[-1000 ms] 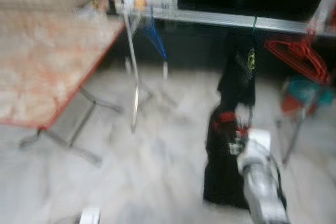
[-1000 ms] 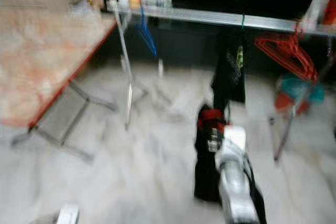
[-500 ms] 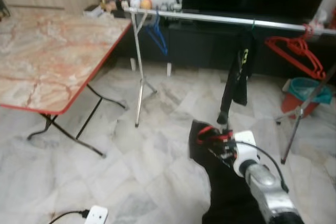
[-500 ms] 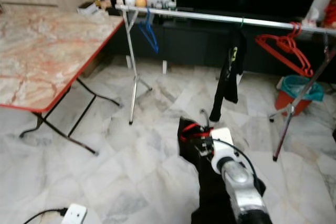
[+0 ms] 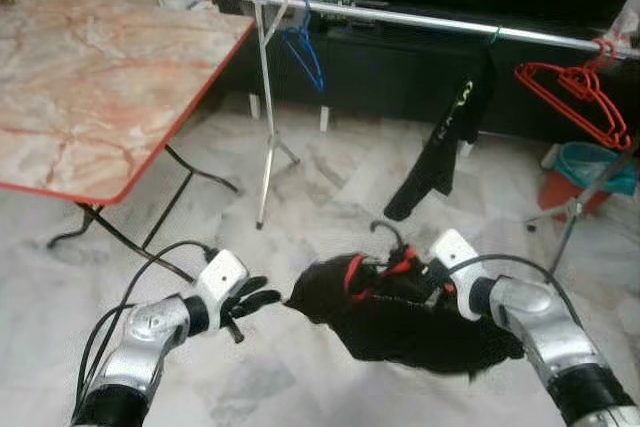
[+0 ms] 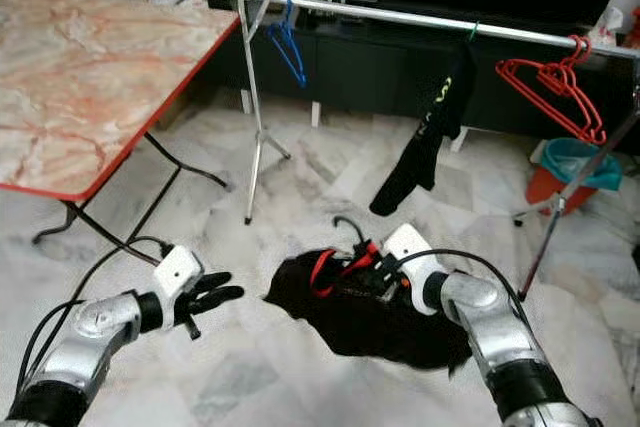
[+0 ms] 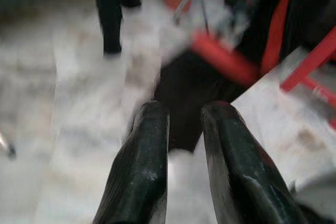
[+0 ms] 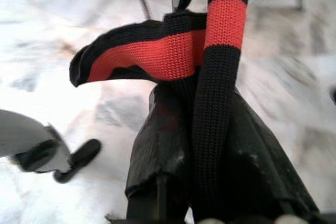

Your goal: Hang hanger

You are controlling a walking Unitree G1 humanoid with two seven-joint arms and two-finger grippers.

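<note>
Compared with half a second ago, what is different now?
The left gripper has risen into view, jaws slightly apart, reaching toward the black garment. The right gripper now holds the garment spread sideways. It remains clamped on its red-striped collar. The rail and table look unchanged.

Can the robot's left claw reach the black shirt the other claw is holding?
Probably yes. The left claw hovers open just beside the black shirt, with nothing between them; the right claw holds it.

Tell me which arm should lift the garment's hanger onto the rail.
Right, probably. The right tool already grips the black garment at its red-trimmed collar beside the hanger hook. The left tool is open, short of the cloth.
</note>
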